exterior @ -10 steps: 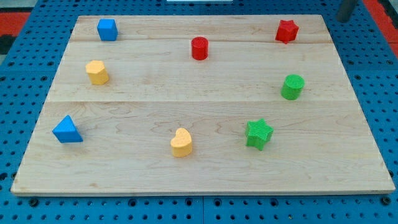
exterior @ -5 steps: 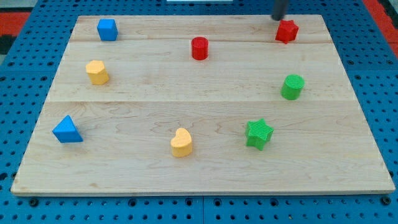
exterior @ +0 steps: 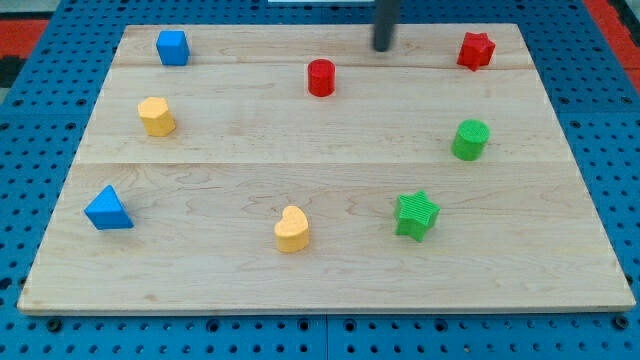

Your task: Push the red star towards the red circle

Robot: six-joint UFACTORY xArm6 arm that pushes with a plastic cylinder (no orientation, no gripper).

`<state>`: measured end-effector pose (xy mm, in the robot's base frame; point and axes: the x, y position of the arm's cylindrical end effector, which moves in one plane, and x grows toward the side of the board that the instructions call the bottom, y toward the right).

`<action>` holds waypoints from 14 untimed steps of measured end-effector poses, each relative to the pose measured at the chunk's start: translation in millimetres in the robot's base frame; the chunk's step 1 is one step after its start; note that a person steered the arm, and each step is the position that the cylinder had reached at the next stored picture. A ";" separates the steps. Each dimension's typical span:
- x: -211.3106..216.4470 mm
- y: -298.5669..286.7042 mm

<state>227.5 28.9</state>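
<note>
Sliding left past the red star [exterior: 476, 50], my tip [exterior: 384, 48] knocked it right, away from the red circle [exterior: 321, 77]; no jaws here to report.

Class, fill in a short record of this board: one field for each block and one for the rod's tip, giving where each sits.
tip: near the view's top, between red circle and red star, touching neither
red star: top right
red circle: top middle, left of the tip
blue cube: top left
yellow block: left side
blue triangle: lower left
yellow heart: bottom middle
green star: lower right
green cylinder: right side
board: wooden
</note>
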 end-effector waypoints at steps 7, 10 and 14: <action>-12.7 181.0; 53.0 218.6; 14.9 154.8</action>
<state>242.3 183.8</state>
